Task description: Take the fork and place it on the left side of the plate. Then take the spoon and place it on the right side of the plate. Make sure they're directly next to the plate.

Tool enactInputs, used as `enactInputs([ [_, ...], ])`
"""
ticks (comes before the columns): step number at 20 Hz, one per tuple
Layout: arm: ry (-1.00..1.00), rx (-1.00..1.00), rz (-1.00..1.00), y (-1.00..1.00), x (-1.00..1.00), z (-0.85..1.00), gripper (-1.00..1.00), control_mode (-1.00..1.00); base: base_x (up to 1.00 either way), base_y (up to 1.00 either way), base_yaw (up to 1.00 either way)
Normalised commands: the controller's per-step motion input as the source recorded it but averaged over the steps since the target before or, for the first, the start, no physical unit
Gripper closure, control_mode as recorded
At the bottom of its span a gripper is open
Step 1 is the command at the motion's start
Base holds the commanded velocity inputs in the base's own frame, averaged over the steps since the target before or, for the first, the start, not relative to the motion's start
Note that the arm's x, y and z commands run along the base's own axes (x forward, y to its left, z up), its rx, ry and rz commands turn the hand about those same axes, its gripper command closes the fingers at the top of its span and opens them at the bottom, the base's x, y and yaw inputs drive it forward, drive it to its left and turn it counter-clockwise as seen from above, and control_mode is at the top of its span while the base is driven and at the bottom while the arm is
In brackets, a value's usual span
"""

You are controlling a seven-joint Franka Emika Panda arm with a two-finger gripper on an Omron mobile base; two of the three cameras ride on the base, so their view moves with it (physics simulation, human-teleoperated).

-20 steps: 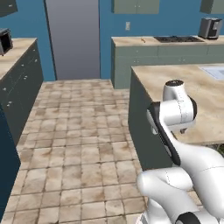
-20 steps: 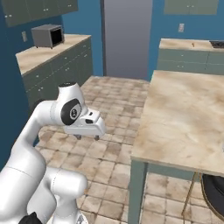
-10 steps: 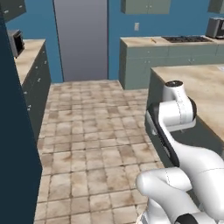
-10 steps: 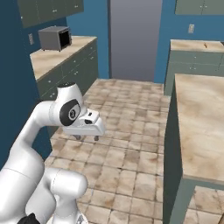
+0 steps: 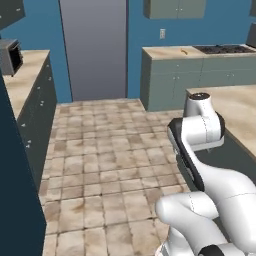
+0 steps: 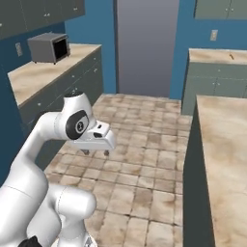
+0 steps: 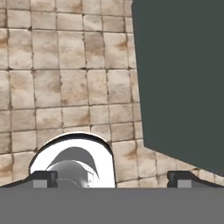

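The fork, the spoon and the plate are out of view. My gripper [image 6: 96, 152] hangs under the white hand at about chest height over the tiled floor, left of the island counter [image 6: 226, 159]. In the hand view my gripper [image 7: 111, 180] looks straight down at floor tiles, its two dark fingertips [image 7: 43, 179] far apart with nothing between them. It is open and holds nothing.
The island's dark side wall [image 7: 179, 78] rises close on the right. A counter with a microwave [image 6: 48, 47] runs along the left wall. A far counter [image 5: 170, 52] carries a small orange speck [image 6: 231, 56], too small to name. Tiled floor [image 5: 100, 165] lies between.
The whole picture has shifted: the base has moved, and the island has slid toward the right edge of both base views. The arm keeps the same pose and the gripper stays open.
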Motion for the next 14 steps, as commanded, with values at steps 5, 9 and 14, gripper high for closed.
enactInputs([
  [5,0.0,0.0,0.0,0.0,0.0,0.0,-1.0,1.0,1.0,0.0,0.0],
  [9,0.0,0.0,0.0,0.0,0.0,0.0,-1.0,1.0,1.0,0.0,0.0],
  [14,0.0,0.0,0.0,0.0,0.0,0.0,-1.0,1.0,1.0,-0.03,0.0],
])
